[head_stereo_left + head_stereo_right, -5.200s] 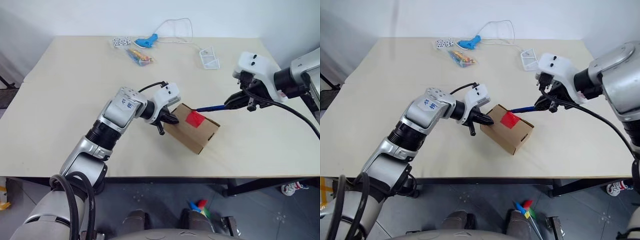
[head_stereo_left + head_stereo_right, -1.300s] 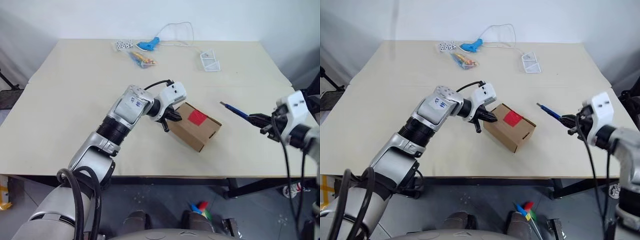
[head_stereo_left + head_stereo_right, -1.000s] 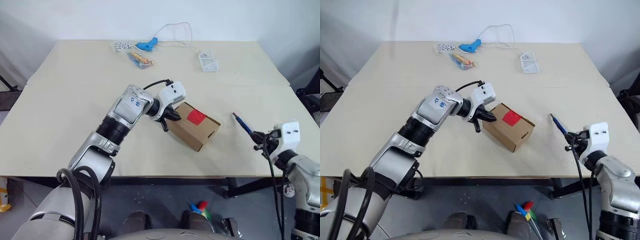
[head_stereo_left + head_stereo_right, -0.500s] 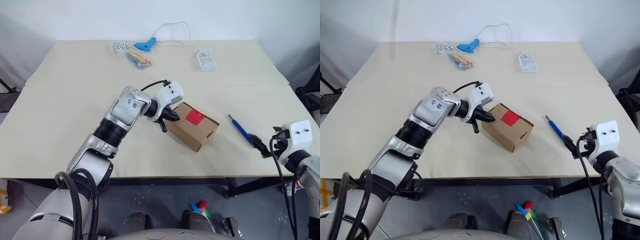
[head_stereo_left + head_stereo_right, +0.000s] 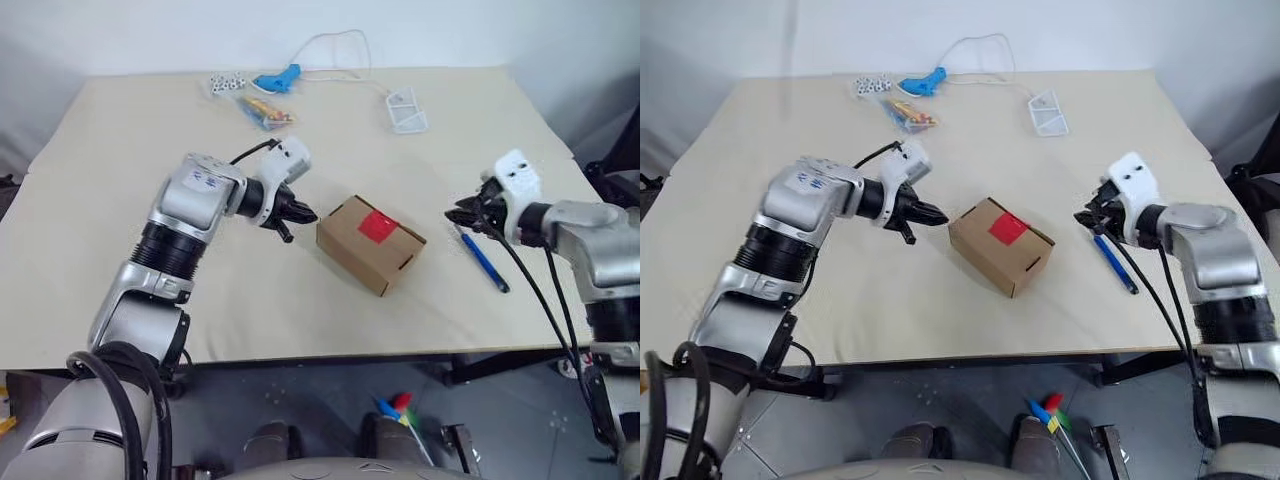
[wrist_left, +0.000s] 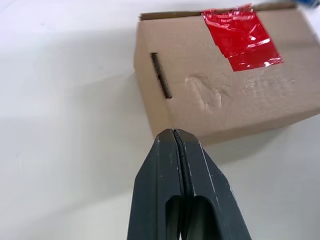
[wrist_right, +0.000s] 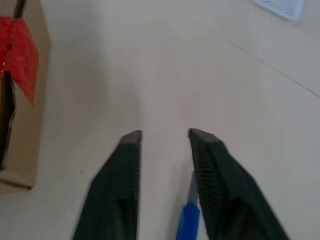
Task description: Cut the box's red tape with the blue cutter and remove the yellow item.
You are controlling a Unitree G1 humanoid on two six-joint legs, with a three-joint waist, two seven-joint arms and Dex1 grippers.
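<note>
Your pale wooden table (image 5: 120, 150) carries everything. The small brown cardboard box (image 5: 370, 243) sits near its middle, flaps shut, with the bright red rectangle of tape (image 5: 376, 226) across the top seam; from the left wrist view the tape looks wrinkled and perhaps nicked at one edge, though you can't be sure it is cut through. The yellow item would be inside, so you have nothing to judge it by yet.

The thin dark blue pen-like cutter (image 5: 484, 260) lies flat on the table, well to the right of the box, held by nothing. It should be light and stiff, and slick enough to roll or skid; take it across the middle of its shaft.

Your left gripper (image 5: 305, 216) hovers just beside the box's left end, fingers pressed together with nothing between them. Your right gripper (image 5: 455, 214) hangs above the cutter's far end, its fingers (image 7: 129, 165) parted by a narrow gap, empty.

The box is light card and will slide or dent if pushed; brace it on a side wall, not the flaps.
</note>
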